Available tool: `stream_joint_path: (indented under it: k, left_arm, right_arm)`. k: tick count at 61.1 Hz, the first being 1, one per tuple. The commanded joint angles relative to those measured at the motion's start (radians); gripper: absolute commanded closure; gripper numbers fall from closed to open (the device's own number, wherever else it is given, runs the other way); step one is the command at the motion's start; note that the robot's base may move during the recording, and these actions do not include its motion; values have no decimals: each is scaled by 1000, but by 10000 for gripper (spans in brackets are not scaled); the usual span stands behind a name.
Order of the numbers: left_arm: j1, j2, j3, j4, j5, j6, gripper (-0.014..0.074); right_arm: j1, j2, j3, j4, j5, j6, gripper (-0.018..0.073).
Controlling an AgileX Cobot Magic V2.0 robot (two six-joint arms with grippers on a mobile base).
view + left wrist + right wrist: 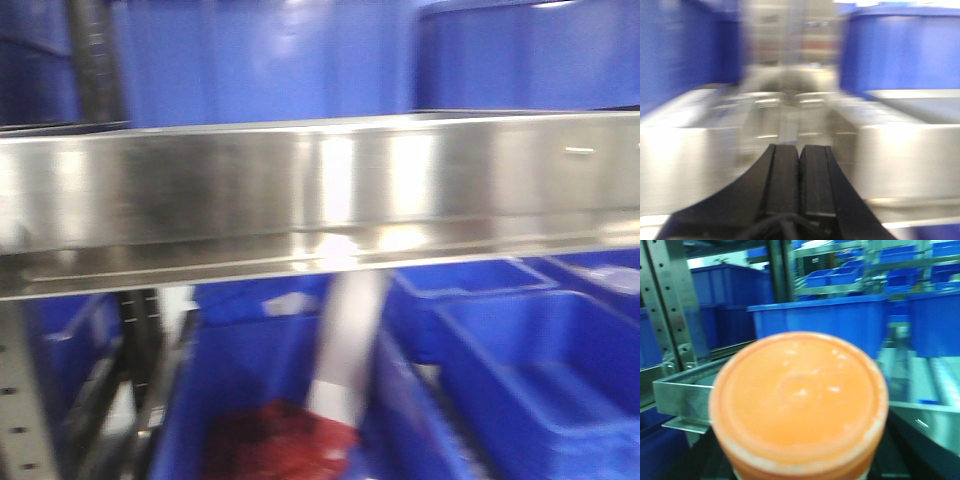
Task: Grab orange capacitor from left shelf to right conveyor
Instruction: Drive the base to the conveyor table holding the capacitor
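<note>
Closest to the right wrist camera, item one: the orange capacitor, its flat top facing the lens and filling the lower middle of the view. No printed side shows. The right gripper's fingers are hidden under or behind the can in every view, so we cannot tell how wide they stand. We judge from the can's centred, close position that it is in their hold. Item two, in the left wrist view: the left gripper, black pads pressed together with nothing between them. Item three, just behind the can: the left shelf, its steel front lip running across, with a perforated upright rising at the left. Item four, farther back: a blue bin on the shelf, more bins on racks beyond. The front view, blurred, lists the same lip and lower bins, one with red contents. The right conveyor appears in no view. We take the step in hand to be the carry from shelf to belt. To do it well, we would draw the can clear of the tall lip before turning right and hold it upright. We would lower it until its base meets the belt before letting go, left arm kept aside.
</note>
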Motion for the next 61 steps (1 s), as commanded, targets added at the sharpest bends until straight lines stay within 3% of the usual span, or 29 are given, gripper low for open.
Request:
stream_joint_path:
  k: [1, 61]
  left_arm:
    - [0, -7, 22, -2, -91, -6, 722]
    - [0, -7, 22, -2, -91, -6, 722]
  right_arm:
    - [1, -11, -27, -5, -90, -3, 505]
    - [0, -9, -27, -5, -90, -3, 505]
